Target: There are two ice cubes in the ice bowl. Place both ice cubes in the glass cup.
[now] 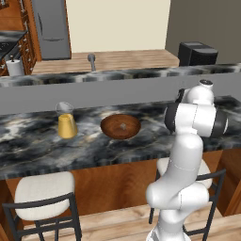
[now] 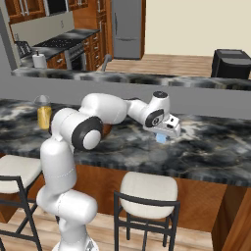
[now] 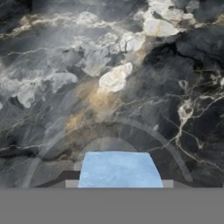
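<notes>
I am seeing my pincer (image 2: 162, 138) clamping a tiny pale blue see-through ice cube (image 2: 161, 138) just above the dark marble table (image 2: 211, 142), well to the right of the round reddish-brown wooden bowl (image 1: 120, 126). The small clear glass carafe with a yellow-orange lower part (image 1: 66, 121) is standing left of the bowl.

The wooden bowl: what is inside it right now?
In the left base view the ice bowl holds one small pale ice cube near its middle. The other ice cube sits in the gripper.
</notes>
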Available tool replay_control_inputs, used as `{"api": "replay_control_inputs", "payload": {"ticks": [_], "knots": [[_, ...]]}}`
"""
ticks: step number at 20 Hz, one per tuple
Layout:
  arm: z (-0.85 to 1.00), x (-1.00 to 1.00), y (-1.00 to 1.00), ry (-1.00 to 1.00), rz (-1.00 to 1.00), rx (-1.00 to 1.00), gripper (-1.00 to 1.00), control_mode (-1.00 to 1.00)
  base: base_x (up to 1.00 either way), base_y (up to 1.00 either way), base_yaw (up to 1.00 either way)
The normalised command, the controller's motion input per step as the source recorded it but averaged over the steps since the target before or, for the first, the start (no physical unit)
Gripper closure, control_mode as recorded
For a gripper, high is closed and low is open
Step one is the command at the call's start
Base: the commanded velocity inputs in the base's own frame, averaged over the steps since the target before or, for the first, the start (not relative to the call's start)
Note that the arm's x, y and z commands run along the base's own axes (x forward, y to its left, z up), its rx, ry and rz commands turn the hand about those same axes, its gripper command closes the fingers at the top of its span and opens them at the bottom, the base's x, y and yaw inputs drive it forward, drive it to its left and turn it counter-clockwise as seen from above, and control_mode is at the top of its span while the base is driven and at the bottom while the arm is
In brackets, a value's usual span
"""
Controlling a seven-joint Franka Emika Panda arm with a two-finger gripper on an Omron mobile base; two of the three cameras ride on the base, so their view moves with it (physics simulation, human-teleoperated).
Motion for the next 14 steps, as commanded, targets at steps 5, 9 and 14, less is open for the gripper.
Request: {"api": "replay_control_inputs", "payload": {"ticks": [5, 9, 14], "knots": [[0.00, 0.05, 0.00, 0.00, 0.00, 0.00, 1.00, -1.00, 0.00, 0.00, 0.00], [0.00, 0.15, 0.00, 0.00, 0.00, 0.00, -1.00, -1.00, 0.00, 0.00, 0.00], [0.00, 0.03, 0.00, 0.00, 0.00, 0.00, -1.00, -1.00, 0.00, 0.00, 0.00]]}}
